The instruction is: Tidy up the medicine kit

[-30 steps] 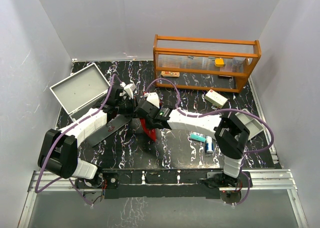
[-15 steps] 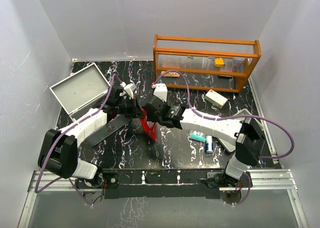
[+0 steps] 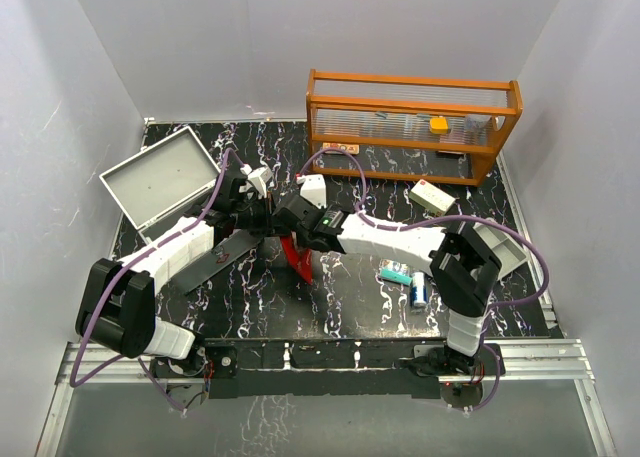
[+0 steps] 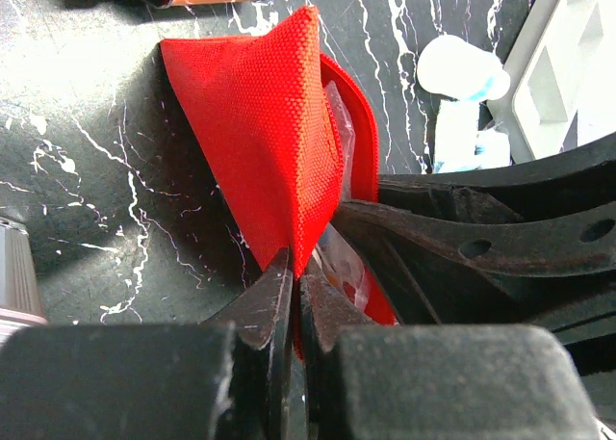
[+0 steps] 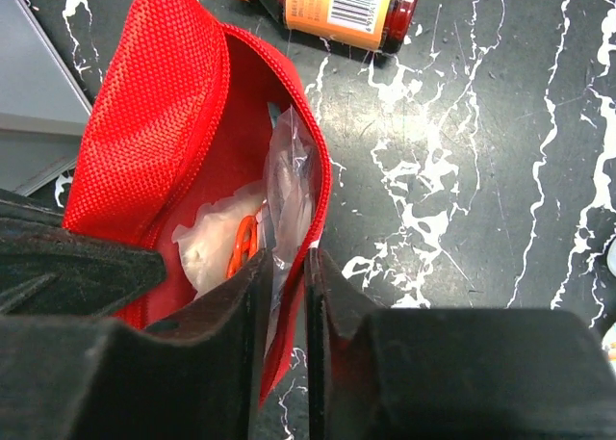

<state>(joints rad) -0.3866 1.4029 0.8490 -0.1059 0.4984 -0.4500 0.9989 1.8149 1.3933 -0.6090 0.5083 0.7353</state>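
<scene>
The red fabric pouch (image 3: 297,253) lies open at the table's middle. My left gripper (image 4: 295,267) is shut on one edge of the pouch (image 4: 260,132). My right gripper (image 5: 287,262) is partly open around the opposite zipper rim of the pouch (image 5: 144,122), with a clear plastic packet (image 5: 289,185) between its jaws. Inside the pouch lie white gauze (image 5: 217,233) and a small orange item (image 5: 245,243). In the top view both grippers meet over the pouch, the left (image 3: 272,220) from the left and the right (image 3: 291,227) from the right.
An orange pill bottle (image 5: 327,7) lies just beyond the pouch. An open grey case (image 3: 160,182) stands at the left and an orange shelf (image 3: 412,122) at the back. A white box (image 3: 432,197), teal tube (image 3: 397,274), blue-white bottle (image 3: 419,293) and white tray (image 3: 503,245) lie at the right.
The right arm's elbow swung out to the right and came back; its wrist now sits slightly farther back over the pouch. The left arm has not moved.
</scene>
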